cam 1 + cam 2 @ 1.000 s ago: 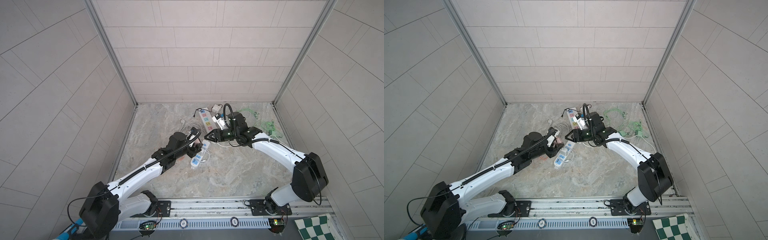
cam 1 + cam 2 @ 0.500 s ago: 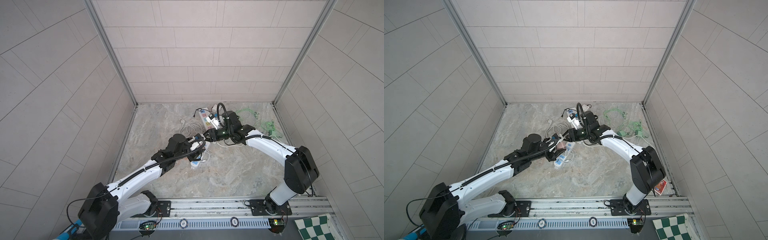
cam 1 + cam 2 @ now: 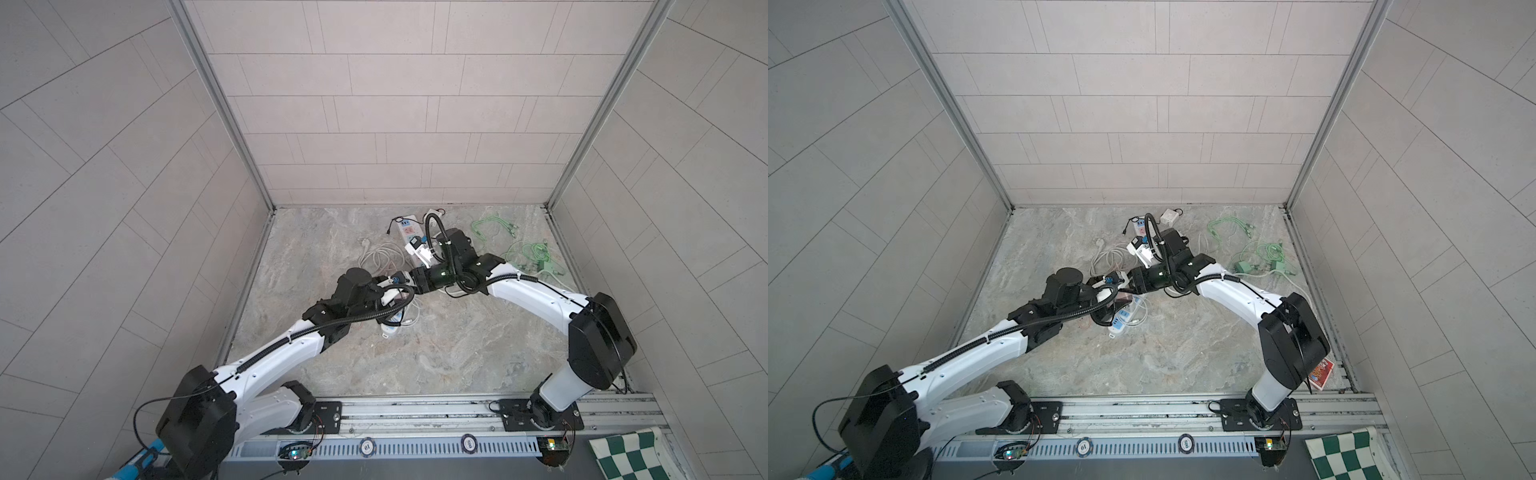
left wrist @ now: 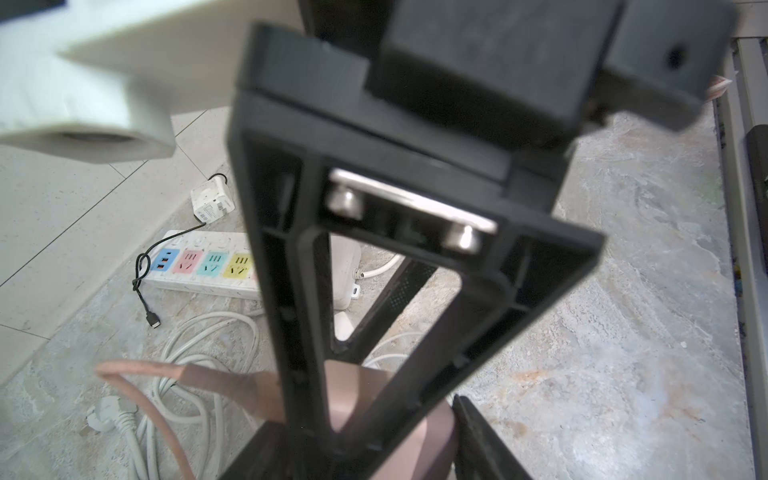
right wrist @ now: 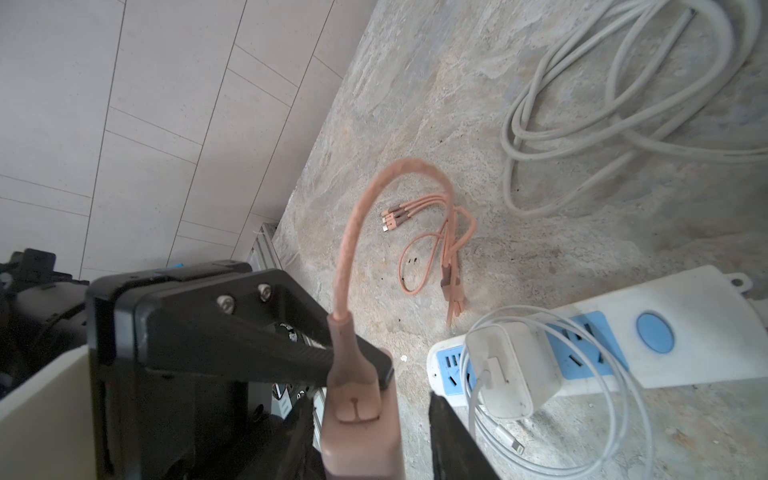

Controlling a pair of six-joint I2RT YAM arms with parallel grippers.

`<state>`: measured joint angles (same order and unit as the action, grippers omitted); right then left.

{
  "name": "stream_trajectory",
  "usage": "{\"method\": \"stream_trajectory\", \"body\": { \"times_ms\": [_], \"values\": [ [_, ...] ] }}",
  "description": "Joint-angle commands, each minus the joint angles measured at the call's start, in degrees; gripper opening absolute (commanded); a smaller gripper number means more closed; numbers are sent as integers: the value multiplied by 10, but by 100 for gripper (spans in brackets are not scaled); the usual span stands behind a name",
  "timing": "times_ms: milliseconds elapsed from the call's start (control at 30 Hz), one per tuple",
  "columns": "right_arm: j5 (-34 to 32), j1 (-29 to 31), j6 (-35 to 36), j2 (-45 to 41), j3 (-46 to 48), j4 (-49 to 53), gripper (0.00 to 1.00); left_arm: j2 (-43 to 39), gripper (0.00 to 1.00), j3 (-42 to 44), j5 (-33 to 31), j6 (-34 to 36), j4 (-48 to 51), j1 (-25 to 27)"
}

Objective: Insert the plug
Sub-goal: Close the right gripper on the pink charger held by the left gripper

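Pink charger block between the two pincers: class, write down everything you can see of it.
The pink charger block is a smooth, matte, plastic-looking box with rounded edges, held off the floor in the left pincer. A pink plug with a tapered boot sits in one end; from it a braided pink cable arches up, then drops to the floor, ending in several small connectors. The right pincer brackets the block, a gap showing beside one finger.
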<state>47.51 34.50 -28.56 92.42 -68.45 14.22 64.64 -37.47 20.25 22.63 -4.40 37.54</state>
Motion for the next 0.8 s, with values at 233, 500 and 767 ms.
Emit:
{"method": "stream_trajectory", "body": {
  "times_ms": [233, 500, 767],
  "values": [
    [4, 6, 8, 4, -6, -1, 43, 1, 37, -12, 14, 15, -5, 10],
    [15, 10, 7, 18, -14, -7, 35, -1, 37, -10, 9, 17, -7, 11],
    [-19, 12, 22, 15, -21, 7, 8, -3, 59, -8, -29, -22, -20, 11]
  ]
}}
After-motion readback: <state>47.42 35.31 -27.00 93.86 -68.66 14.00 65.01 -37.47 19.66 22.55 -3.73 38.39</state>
